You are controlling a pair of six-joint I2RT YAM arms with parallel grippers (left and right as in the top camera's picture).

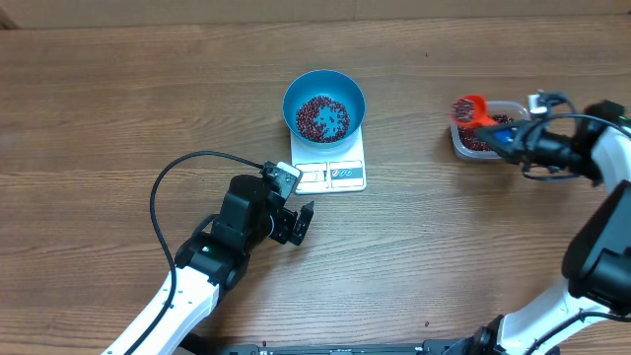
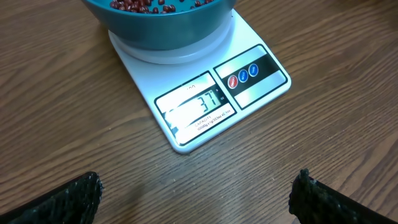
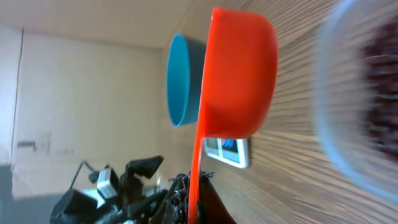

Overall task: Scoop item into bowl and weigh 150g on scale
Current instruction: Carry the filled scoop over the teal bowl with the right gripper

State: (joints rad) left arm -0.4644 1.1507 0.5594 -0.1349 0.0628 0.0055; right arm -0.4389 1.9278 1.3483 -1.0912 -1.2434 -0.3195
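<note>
The blue bowl [image 1: 324, 94] stands on the white scale [image 1: 335, 176] and holds a layer of dark red beans [image 1: 323, 118]. In the left wrist view the scale [image 2: 261, 87] has a lit display, with the bowl [image 2: 161, 28] behind it. My left gripper [image 1: 301, 222] hovers open over the table just in front of the scale; its fingers [image 2: 68, 199] stand wide apart with bare wood between them. My right gripper [image 1: 503, 133] is shut on the handle of an orange scoop [image 3: 239, 74], whose cup [image 1: 471, 106] hovers at the left end of a clear tub [image 1: 513, 106] of beans [image 1: 480, 141].
The left arm's black cable [image 1: 163, 187] loops across the table to the left of the scale. The right arm [image 1: 601, 247] comes in along the right edge. Bare wooden table [image 1: 148, 89] lies all round the scale and the tub.
</note>
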